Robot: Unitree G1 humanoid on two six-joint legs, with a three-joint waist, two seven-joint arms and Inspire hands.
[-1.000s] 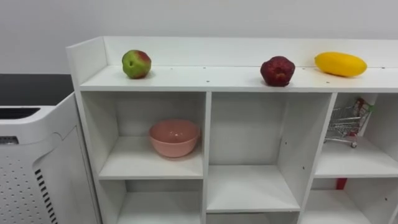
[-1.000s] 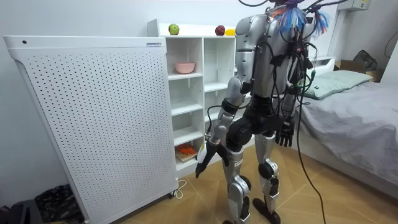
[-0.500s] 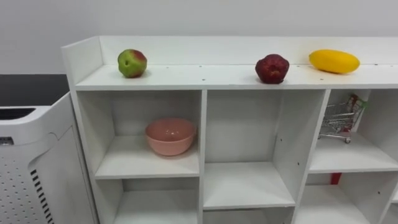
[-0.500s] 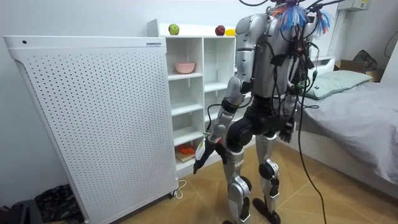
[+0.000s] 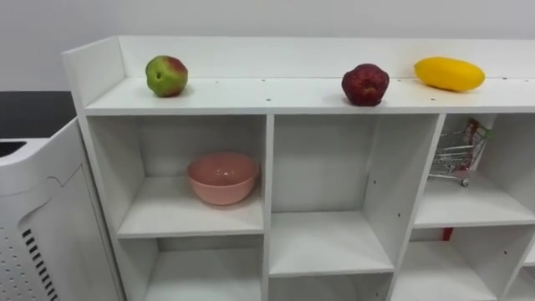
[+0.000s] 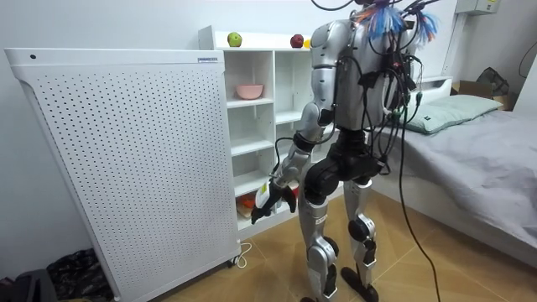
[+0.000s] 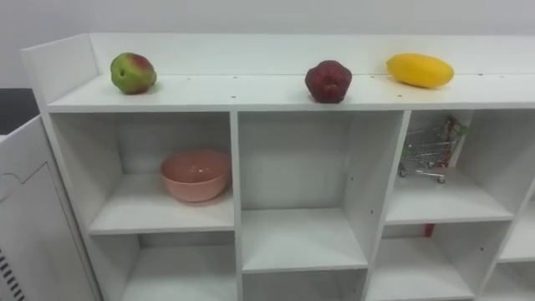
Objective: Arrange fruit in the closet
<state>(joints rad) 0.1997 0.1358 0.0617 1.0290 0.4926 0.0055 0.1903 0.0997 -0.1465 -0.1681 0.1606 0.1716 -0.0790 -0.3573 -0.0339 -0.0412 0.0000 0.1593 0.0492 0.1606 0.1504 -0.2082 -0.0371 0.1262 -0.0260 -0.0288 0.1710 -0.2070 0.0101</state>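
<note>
One hand, the left hand point(image 6: 271, 195), hangs low in front of the lower shelves in the room view. Whether its fingers are loose or curled I cannot tell at that range, and I can make out nothing held in it. The robot stands upright close to the white shelf unit point(image 5: 251, 95), facing it, with a white perforated panel point(image 6: 126, 151) at the room view's left and a bed point(image 6: 482, 138) at its right.

All three fruits lie on the unit's top board, well apart from one another: a green-and-red apple point(image 5: 166, 75) near the left end, a dark red fruit point(image 5: 365, 84) right of the middle, and a yellow oblong fruit point(image 5: 449, 73) further right. Below, a pink bowl point(image 5: 222, 177) sits in the upper left compartment, the upper middle compartment is bare, and a small wire shopping cart point(image 5: 456, 155) stands in the upper right one.

Judging from this, the task is at its opening step: lining up on the shelves, with no fruit taken. The next move probably calls for raising an arm to the top board, closing round one fruit, likely one on the right side, and lowering it into a compartment, perhaps into the bowl. Round fruit may roll if nudged.
</note>
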